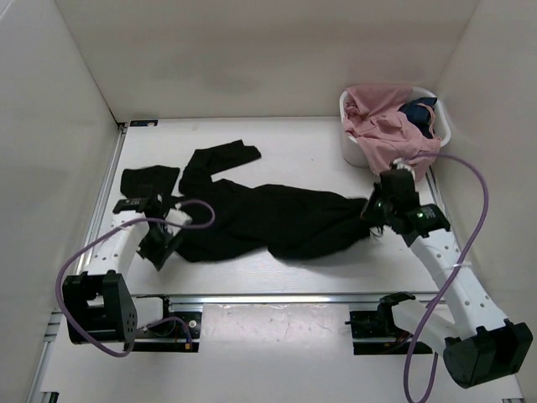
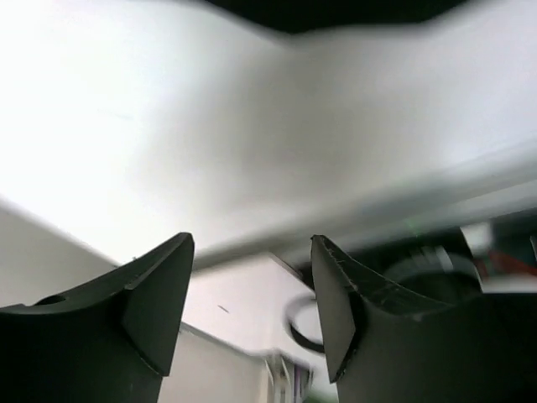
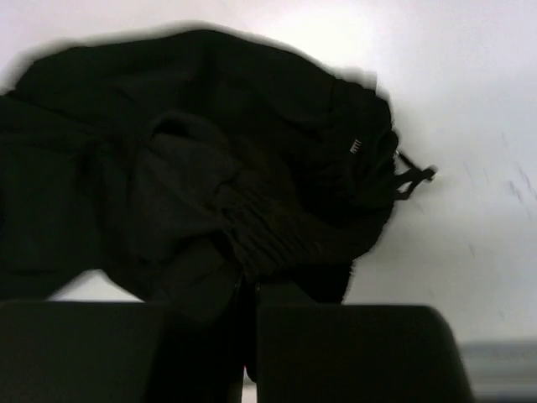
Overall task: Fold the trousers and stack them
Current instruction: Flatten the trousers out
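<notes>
Top external view: the trousers (image 1: pixel 268 220) lie spread across the middle of the white surface (image 1: pixel 310 151), the bulk bunched at centre, one leg running to the upper left and another dark end lying at the far left. The right hand (image 1: pixel 375 214) sits at their right end, its jaws together and pinching a fold of the black fabric, which the right wrist view shows gathered between them. The left hand (image 1: pixel 162 245) is at the lower left edge of the trousers; in the left wrist view its fingers (image 2: pixel 159 294) stand apart with nothing between them. A white basket (image 1: pixel 348 147) in the upper right holds a pink garment (image 1: pixel 382 126) and a dark blue garment (image 1: pixel 419 113).
</notes>
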Motion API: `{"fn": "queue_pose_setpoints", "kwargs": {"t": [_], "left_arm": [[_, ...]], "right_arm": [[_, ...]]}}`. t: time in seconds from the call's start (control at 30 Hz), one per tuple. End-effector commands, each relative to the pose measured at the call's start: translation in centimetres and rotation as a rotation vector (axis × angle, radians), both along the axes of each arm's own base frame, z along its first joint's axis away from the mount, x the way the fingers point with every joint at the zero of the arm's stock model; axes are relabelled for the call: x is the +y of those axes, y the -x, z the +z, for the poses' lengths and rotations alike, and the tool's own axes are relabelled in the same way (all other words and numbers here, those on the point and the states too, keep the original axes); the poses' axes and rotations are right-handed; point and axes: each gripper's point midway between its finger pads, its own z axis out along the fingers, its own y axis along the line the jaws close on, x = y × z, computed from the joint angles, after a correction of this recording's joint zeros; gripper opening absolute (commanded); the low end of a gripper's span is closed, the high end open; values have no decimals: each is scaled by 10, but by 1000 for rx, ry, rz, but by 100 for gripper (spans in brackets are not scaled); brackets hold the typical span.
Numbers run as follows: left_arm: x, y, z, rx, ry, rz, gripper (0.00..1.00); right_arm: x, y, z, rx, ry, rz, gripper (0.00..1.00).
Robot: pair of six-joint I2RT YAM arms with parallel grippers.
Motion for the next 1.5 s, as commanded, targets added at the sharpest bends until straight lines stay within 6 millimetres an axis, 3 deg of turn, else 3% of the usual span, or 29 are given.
{"fn": "queue_pose_setpoints", "kwargs": {"t": [0.0,0.03,0.07,0.13,0.17,0.23,0.33,0.37,0.4,0.43,0.5,0.7,0.83,0.9,1.03,1.17,1.23,1.33,1.47], "left_arm": [[-18,30,10,30,100,-114,71],[-16,24,15,8,98,-104,75],[-13,4,33,-85,88,-97,77],[-6,-21,49,-170,69,-65,78],[10,-55,67,-263,20,29,78],[26,-80,71,-292,-5,138,78],[27,-112,68,-316,46,243,78],[26,-127,62,-291,69,261,77],[24,-136,59,-291,90,278,77],[22,-145,54,-288,111,309,77],[26,-168,45,-281,109,347,77],[49,-236,44,-389,47,447,78],[86,-250,28,-385,14,593,78],[109,-252,17,-384,15,689,78],[131,-254,-2,-361,17,744,78],[129,-262,-22,-322,40,699,78],[114,-270,-29,-305,136,652,78],[101,-278,-38,-291,217,621,79],[97,-278,-73,-211,241,636,79]], "right_arm": [[-20,25,-44,113,60,-58,0],[-25,29,-53,135,68,-80,0],[-27,38,-67,178,82,-79,0],[-34,43,-75,218,92,-102,0],[-37,55,-88,282,107,-108,0],[-39,65,-96,332,109,-127,0],[-39,95,-119,469,89,-164,2],[-41,103,-124,502,93,-176,12],[-42,106,-127,513,91,-186,53],[-43,105,-127,513,81,-210,71],[-46,102,-118,459,81,-230,82],[-60,63,-60,218,87,-310,85],[-71,48,-45,161,125,-375,88],[-71,40,-51,179,132,-383,88],[-72,24,-68,250,72,-440,88],[-73,27,-96,379,-67,-524,88],[-74,34,-115,434,-151,-585,88],[-69,31,-128,473,-212,-601,86],[-72,25,-130,514,-175,-584,76]]}}
